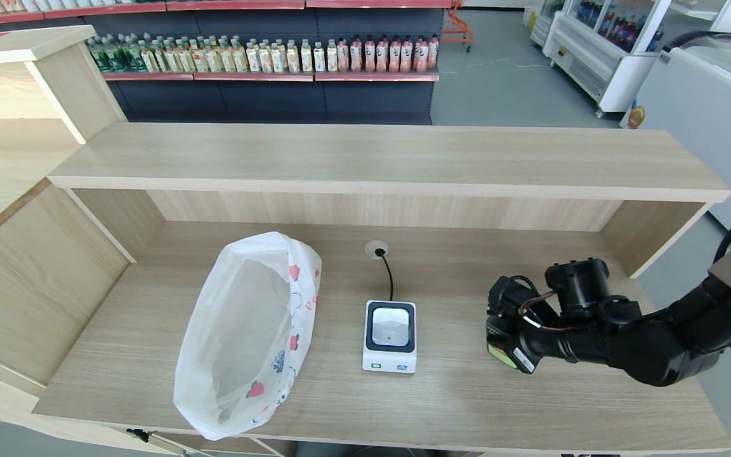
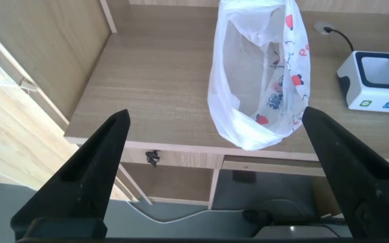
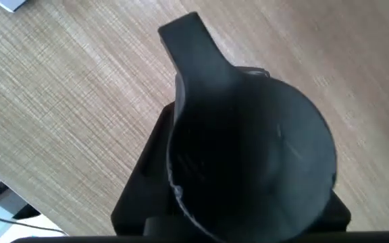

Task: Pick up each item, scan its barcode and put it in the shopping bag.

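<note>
Left hand (image 2: pixel 216 113): wide open, fingers (image 2: pixel 90 175) spread far apart with nothing gripped. Held off the near edge of the worktop (image 2: pixel 147 88), on the near side of the bag (image 2: pixel 275 74).

Right hand (image 1: pixel 499 339): over the right part of the worktop (image 1: pixel 467 400), to the right of the scanner (image 1: pixel 389 336) and apart from it. Partly closed. Gripping something or not: cannot tell. Right up against its wrist camera, a dark round shape (image 3: pixel 248 155), with the wood grain of the worktop (image 3: pixel 59 94) beyond. What the shape is: cannot tell.

Scanner: a white box with a dark-framed window facing up. Flat on the worktop near the middle, between bag and right hand. From its far side, a black cable (image 1: pixel 388 273) into a round hole (image 1: pixel 376 249) in the worktop.

Bag (image 1: pixel 245 330): white plastic with red and blue prints, lying on the left part of the worktop. Just left of the scanner (image 2: pixel 377 81), not touching it. Mouth gaping, inside open to view. Near end slightly over the worktop's near edge.

Along the far side, a raised ledge (image 1: pixel 378 155) of the same pale wood. Beyond that, shelves (image 1: pixel 264 77) with rows of bottles (image 1: pixel 264 56). Far right, coolers (image 1: pixel 600 51).
</note>
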Controlling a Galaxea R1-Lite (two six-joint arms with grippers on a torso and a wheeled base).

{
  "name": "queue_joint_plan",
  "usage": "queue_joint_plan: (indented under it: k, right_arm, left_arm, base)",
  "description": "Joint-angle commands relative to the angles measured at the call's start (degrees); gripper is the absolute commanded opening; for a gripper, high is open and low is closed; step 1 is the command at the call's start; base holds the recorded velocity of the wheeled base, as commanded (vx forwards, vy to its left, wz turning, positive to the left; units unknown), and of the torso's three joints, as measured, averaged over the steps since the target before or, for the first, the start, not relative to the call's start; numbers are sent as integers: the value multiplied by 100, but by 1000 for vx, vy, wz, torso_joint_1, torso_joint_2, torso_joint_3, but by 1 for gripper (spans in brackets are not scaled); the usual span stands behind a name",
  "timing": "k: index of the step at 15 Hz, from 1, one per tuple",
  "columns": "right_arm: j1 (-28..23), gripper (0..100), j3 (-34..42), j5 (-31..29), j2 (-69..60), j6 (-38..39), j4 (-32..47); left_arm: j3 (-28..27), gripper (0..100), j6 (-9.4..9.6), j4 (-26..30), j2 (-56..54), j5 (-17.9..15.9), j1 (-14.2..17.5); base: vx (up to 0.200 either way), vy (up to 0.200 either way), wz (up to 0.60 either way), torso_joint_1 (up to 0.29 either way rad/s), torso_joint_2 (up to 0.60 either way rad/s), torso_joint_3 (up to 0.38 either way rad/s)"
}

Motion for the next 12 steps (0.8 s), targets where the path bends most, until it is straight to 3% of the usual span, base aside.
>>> queue_joint_plan:
  k: [1, 4, 6, 8, 9, 10, 11, 12]
  right_arm:
    - [-25, 0, 486, -1, -994, 69, -440]
    - [-60, 0, 723, 17, -2647, -150, -467]
    - [-236, 0, 1022, 131, -2937, -1416, -968]
    - [-403, 0, 2033, 1687, -2796, -2954, -2497]
    - [-491, 0, 2077, 2768, -2638, -4264, -2769]
    - [-482, 0, 2050, 3348, -2577, -5028, -2787]
    - [-350, 0, 2050, 4376, -2427, -6830, -2725]
    - [-183, 0, 2094, 4490, -2286, -8192, -2541]
  left_arm:
    - [1, 100, 0, 2, -2, 2, 4]
    - [1, 100, 0, 2, -2, 2, 4]
    - [1, 100, 0, 2, -2, 2, 4]
    - [1, 100, 0, 2, -2, 2, 4]
    - [1, 100, 0, 2, -2, 2, 4]
    - [1, 100, 0, 2, -2, 2, 4]
    - [1, 100, 0, 2, -2, 2, 4]
    - [1, 100, 0, 2, -2, 2, 4]
  base:
    - [0, 0, 0, 0, 0, 0]
    - [0, 0, 0, 0, 0, 0]
    - [0, 0, 0, 0, 0, 0]
    - [0, 0, 0, 0, 0, 0]
    - [0, 0, 0, 0, 0, 0]
    - [0, 0, 0, 0, 0, 0]
    - [0, 0, 0, 0, 0, 0]
    - [0, 0, 0, 0, 0, 0]
